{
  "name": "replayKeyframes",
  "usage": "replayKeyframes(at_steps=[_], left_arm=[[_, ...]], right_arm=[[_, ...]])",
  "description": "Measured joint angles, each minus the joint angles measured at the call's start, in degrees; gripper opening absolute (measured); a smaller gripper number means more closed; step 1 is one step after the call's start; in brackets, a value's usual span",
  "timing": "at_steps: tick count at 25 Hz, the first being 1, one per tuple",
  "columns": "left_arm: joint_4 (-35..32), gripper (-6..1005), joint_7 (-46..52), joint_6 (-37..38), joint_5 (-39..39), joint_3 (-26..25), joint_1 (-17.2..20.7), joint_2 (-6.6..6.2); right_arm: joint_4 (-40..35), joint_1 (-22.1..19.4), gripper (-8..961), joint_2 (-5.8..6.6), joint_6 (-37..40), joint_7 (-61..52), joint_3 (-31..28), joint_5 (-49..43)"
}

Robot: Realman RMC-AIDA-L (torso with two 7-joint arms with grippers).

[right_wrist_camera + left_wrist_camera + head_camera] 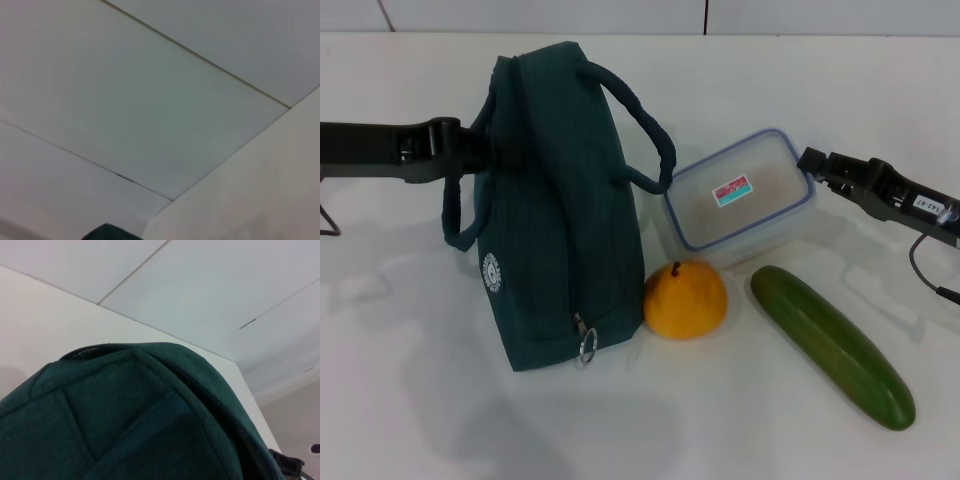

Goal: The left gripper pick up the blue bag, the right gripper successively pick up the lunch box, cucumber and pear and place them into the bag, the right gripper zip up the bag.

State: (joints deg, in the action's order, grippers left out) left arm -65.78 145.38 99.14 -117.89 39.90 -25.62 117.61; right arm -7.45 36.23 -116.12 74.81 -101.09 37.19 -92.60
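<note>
The blue bag [560, 210] stands upright left of centre, its zipper ring at the front. My left gripper [480, 150] comes in from the left and is shut on the bag's upper side, by a handle loop. The bag's fabric [125, 415] fills the lower part of the left wrist view. The lunch box [740, 195] lies right of the bag. My right gripper [812, 165] is at the box's far right corner, touching or nearly touching it. The pear [685, 300] sits in front of the box, against the bag. The cucumber [830, 345] lies at the front right.
The white table [420, 380] carries everything. A black cable [925, 265] hangs from the right arm near the right edge. The right wrist view shows the wall panels [150, 100], a table edge and a corner of the bag.
</note>
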Motion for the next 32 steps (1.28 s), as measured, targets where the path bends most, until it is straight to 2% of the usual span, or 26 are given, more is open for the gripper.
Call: replayKeyframes(at_steps=[3, 22, 32], left_arm=[[0.07, 52, -0.19, 0.00, 0.01, 0.00, 0.21, -0.02], [0.04, 51, -0.63, 0.00, 0.03, 0.00, 0.76, 0.42], [0.04, 51, -0.71, 0.10, 0.03, 0.00, 0.71, 0.51]], right_arm=[[0.00, 0.00, 212, 0.03, -0.05, 0.00, 0.03, 0.50], [-0.50, -2.60, 194, 0.11, 2.42, 0.95, -0.01, 2.52], [-0.67, -4.40, 108, 0.23, 3.00, 2.32, 0.57, 4.29]])
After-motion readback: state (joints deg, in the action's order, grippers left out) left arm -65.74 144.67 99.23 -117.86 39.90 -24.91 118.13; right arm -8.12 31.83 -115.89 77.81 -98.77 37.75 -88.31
